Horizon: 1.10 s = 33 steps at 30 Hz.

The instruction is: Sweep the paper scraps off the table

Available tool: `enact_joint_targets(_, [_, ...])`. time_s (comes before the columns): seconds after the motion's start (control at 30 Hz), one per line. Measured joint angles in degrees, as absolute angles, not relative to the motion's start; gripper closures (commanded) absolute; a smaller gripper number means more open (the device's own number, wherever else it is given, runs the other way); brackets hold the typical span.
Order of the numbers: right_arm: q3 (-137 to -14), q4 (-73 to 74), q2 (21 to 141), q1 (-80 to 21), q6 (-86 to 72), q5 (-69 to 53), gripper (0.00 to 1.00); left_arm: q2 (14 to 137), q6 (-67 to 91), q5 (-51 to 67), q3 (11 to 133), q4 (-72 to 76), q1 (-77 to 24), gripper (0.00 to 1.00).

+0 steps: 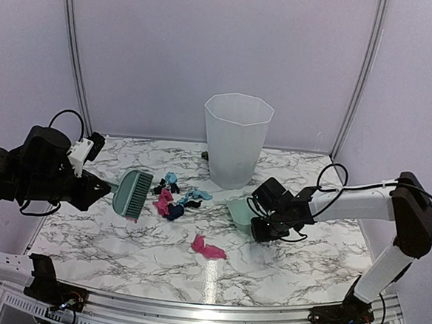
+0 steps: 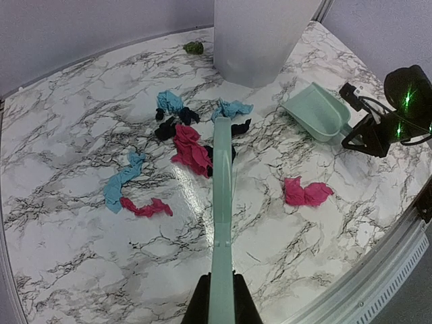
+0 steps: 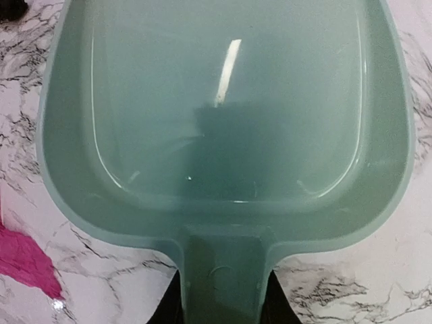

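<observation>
Your left gripper [image 2: 221, 300] pinches the mint-green bristle brush [image 1: 132, 193] (by its handle), your right gripper [image 3: 225, 305] the mint-green plastic dustpan [image 1: 240, 213]; crumpled pink, blue and black paper scraps [image 1: 175, 201] lie between them on the white marble-patterned table [image 1: 106, 251].

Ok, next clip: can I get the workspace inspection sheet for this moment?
Surface: white marble-patterned table, flat, glare streak near front.
Job's things: crumpled pink, light-blue and dark paper scraps scattered mid-table, one pink scrap apart; mint-green plastic dustpan empty.
Clutter: small dark-green lump near the translucent white plastic bin.
Grippers: left gripper shut on the handle of the mint-green brush; right gripper shut on the dustpan handle.
Cables: black cable loops on both arms.
Surroundings: plain lilac walls; metal corner strips and a metal rail along the front edge.
</observation>
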State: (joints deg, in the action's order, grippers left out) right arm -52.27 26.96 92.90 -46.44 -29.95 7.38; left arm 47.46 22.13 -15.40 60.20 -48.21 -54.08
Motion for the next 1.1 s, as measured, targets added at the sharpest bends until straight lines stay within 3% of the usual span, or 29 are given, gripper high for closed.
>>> enact_joint_targets(0.3, [-61.71,24.64,103.72,-46.57,-21.85,5.39,0.77,49.23,22.37,-15.64,62.02,-48.86,-54.08,1.00])
enact_joint_targets(0.53, [-66.78,25.74,106.67,-46.61,-17.21,4.93,0.43,55.86,24.03,-17.04,66.72,-49.69,-54.08,1.00])
enact_joint_targets(0.6, [-66.11,25.41,105.62,-46.61,-16.51,4.75,0.38,58.43,25.15,-17.12,69.14,-49.65,-54.08,1.00])
enact_joint_targets(0.9, [-47.99,13.08,90.06,-46.61,-13.76,3.38,0.35,68.84,28.51,-17.23,78.32,-49.84,-54.08,1.00])
enact_joint_targets(1.1, [-34.74,-2.15,86.67,-46.61,-11.42,3.86,0.35,73.60,30.87,-18.28,81.93,-49.84,-54.08,1.00])
